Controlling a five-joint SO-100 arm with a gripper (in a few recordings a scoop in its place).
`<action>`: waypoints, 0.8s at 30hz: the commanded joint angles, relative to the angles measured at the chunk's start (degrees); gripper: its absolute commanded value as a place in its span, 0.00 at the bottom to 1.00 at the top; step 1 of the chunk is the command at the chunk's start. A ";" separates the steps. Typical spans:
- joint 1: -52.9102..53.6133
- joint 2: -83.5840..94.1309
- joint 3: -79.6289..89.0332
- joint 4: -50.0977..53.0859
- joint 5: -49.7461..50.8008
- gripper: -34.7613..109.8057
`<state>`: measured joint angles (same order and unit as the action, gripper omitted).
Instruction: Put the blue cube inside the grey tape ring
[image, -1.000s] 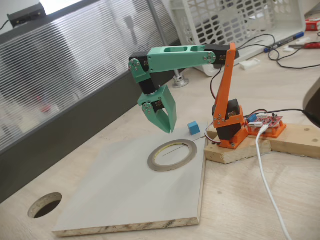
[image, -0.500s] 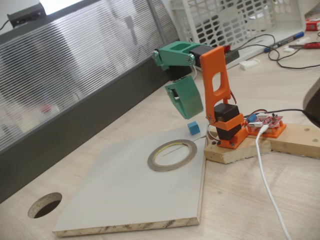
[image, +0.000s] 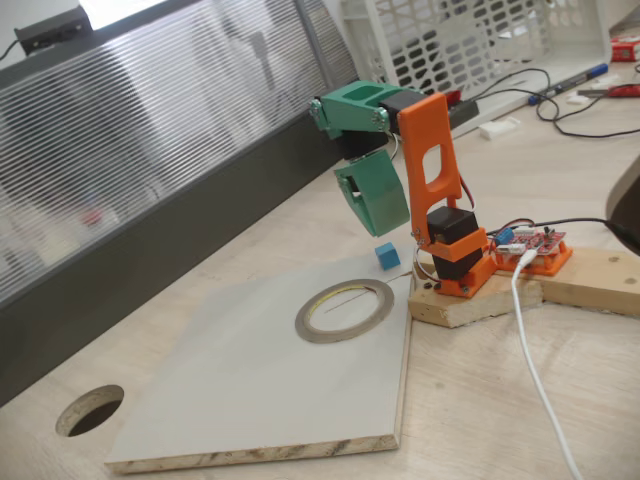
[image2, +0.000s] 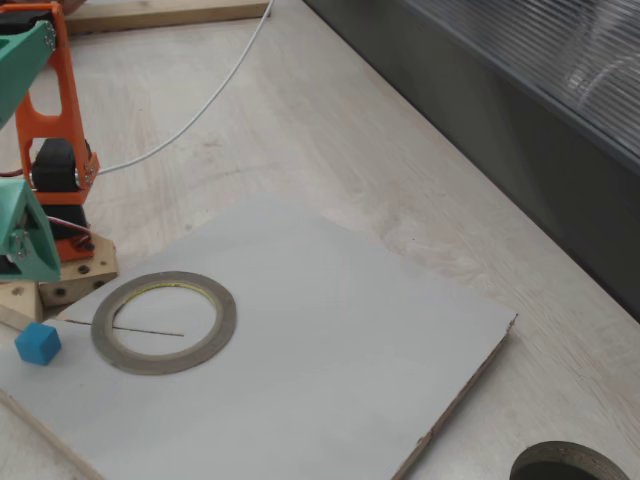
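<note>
Sitting on the far corner of a pale grey board (image: 260, 380), the blue cube (image: 386, 256) rests flat on 1 face, apart from everything else; in another fixed view the same blue cube (image2: 38, 343) lies at the left edge of the picture. The grey tape ring (image: 345, 310) lies flat on the board just beside the cube, nearer the camera, with its yellowish inner rim showing and a thin dark line crossing its middle; the cube is outside the ring (image2: 164, 320). Above the cube, not touching it, hangs the green gripper (image: 378, 224), its fingers pointing down; whether they are parted or together cannot be told from either fixed view. The green part joins an orange arm (image: 428, 150) whose base is fixed to a wooden block (image: 470, 300) beside the board. The board lies on a light wooden table (image: 500, 400), which has a dark round hole (image: 90, 410) near the board's near left corner.
</note>
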<state>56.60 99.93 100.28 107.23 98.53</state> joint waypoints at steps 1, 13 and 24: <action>0.44 0.79 -0.09 0.09 0.53 0.28; 0.35 0.79 -0.35 0.09 0.44 0.28; 0.00 0.79 -0.53 -8.88 0.18 0.28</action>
<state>56.43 99.93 100.37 103.10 98.35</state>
